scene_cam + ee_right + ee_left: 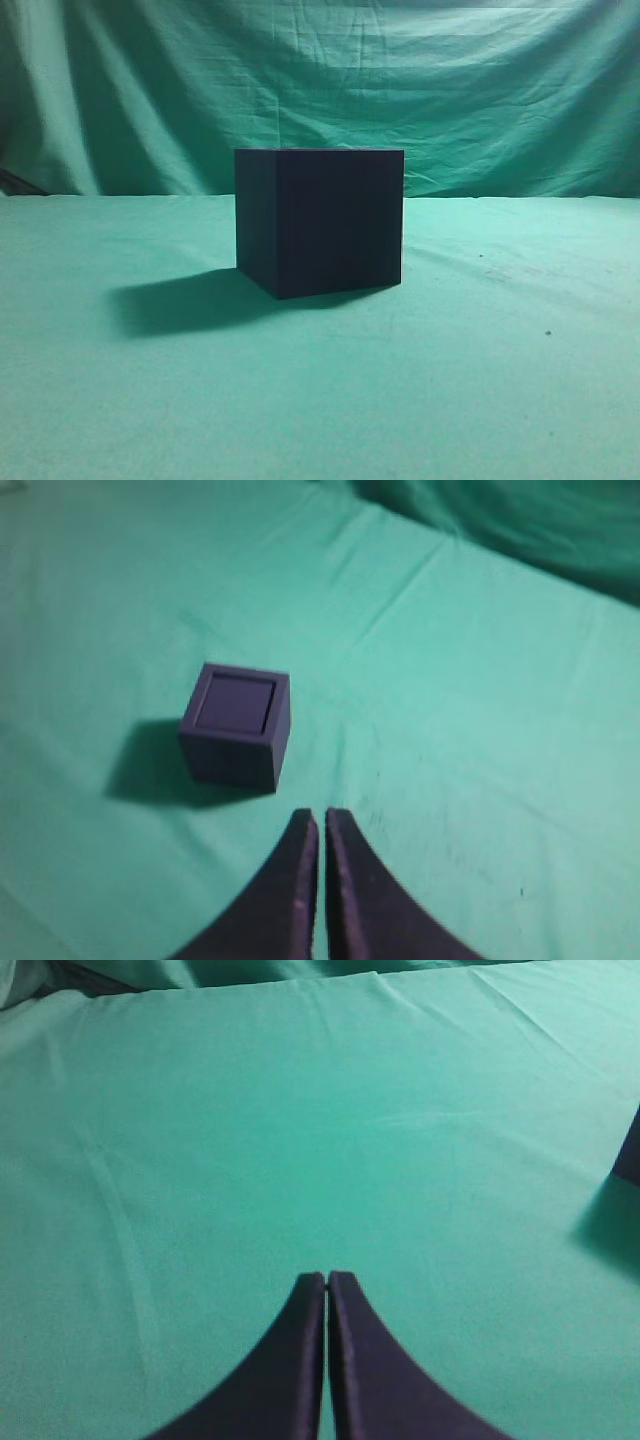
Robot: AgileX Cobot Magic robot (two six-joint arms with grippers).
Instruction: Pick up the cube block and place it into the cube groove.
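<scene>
A rigid, likely light matte dark navy cube block (236,726) sits at eleven o'clock from the clenched, empty right hand (321,818), best gripped across opposite flat sides.

My tabletop (520,380) was covered in green cloth, creased in long soft folds. One thing stood directly on it: the cube groove (330,225), a dark box with sharp edges, resting flat. It sat ahead of my right tool (320,815) and a little to its left, casting its shadow further left. From my left tool (326,1278) only its corner showed, far off to the right.
</scene>
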